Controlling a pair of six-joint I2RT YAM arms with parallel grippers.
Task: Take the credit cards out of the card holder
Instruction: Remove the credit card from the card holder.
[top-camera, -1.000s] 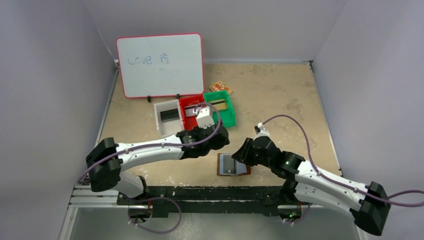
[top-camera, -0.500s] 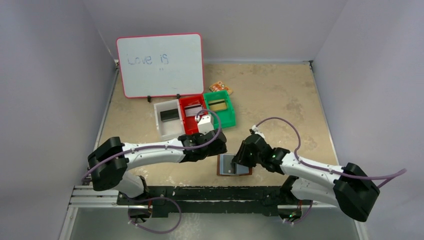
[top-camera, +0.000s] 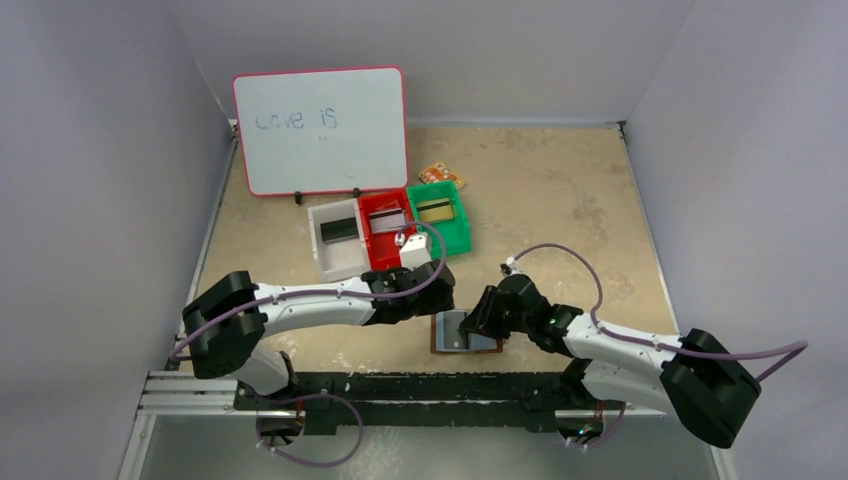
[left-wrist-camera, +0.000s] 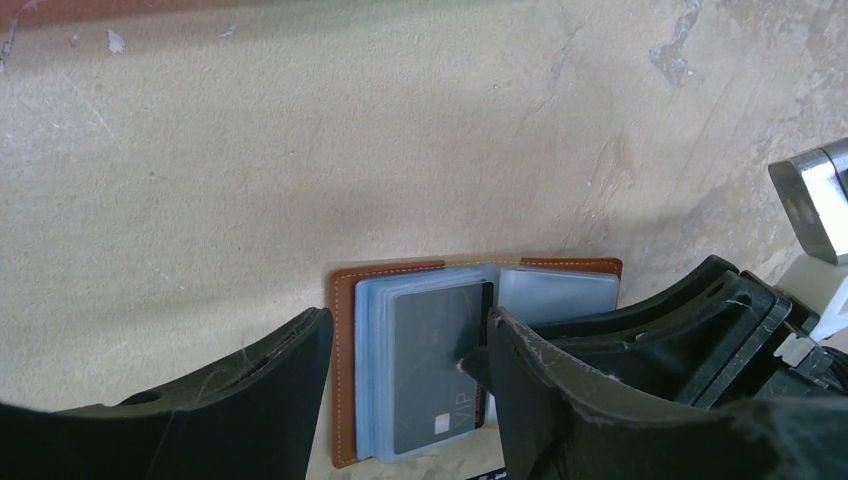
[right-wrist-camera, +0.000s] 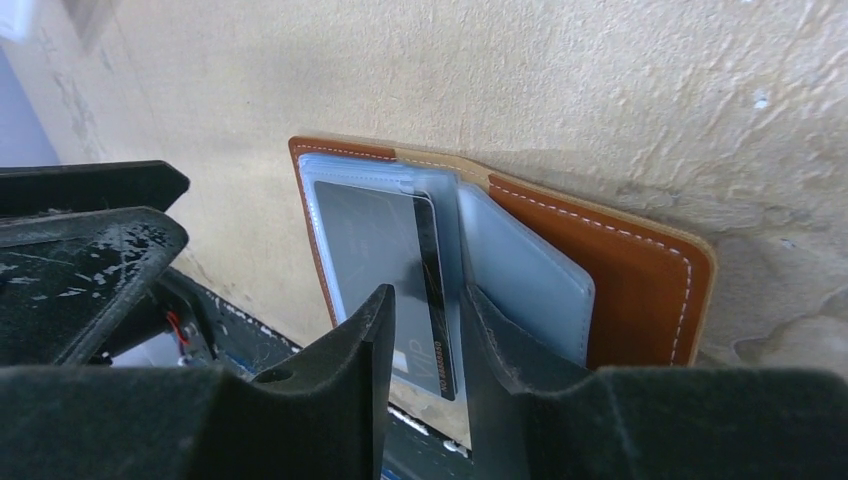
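The wallet is a small brown leather-look bifold with pale stitching along its rim. It lies open and flat on the rough, mottled beige table, near the front edge between the two arms. Inside it, limp, clear blue-grey pockets are fanned out. A stiff dark card with rounded corners is lodged in the top pocket.

The left arm is stretched low from its base across to the right. The left gripper is held above the wallet with its jaws spread wide, and nothing is held in them.

The right arm is folded low along the front edge, its wrist turned left toward the wallet. The right gripper is set over the card's long edge with only a narrow gap between its scuffed black fingers. Contact with the card cannot be made out.

"VIP" is printed in pale letters on the card. The small print along its edge cannot be read. "Love is" is written in blue on the red-framed whiteboard. White, red and green plastic bins are lined up before it.
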